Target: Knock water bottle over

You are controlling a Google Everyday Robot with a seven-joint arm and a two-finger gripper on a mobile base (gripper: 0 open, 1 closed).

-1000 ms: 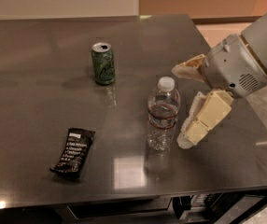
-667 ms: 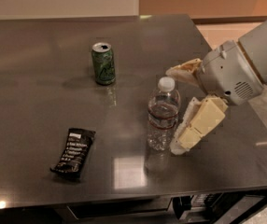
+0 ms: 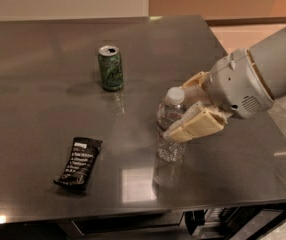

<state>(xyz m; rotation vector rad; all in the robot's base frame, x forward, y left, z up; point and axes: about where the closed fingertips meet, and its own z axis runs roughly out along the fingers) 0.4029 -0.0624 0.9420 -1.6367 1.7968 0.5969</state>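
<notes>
The water bottle (image 3: 169, 146) is clear ribbed plastic with a white cap and stands upright on the steel table (image 3: 38, 109), right of centre near the front. My gripper (image 3: 178, 110) reaches in from the right and is open. Its cream near finger (image 3: 195, 125) lies across the front of the bottle's upper body and looks to be touching it. The far finger (image 3: 195, 81) sits just behind and right of the cap. The bottle's upper part is between the two fingers.
A green soda can (image 3: 110, 68) stands upright behind and left of the bottle. A black snack bar wrapper (image 3: 79, 163) lies flat at the front left. The table's right edge runs under my arm, and its front edge is close below the bottle.
My gripper has moved left and closed in on the bottle. The near finger, beside the bottle before, now crosses its front. The bottle stands upright but has shifted slightly toward the front.
</notes>
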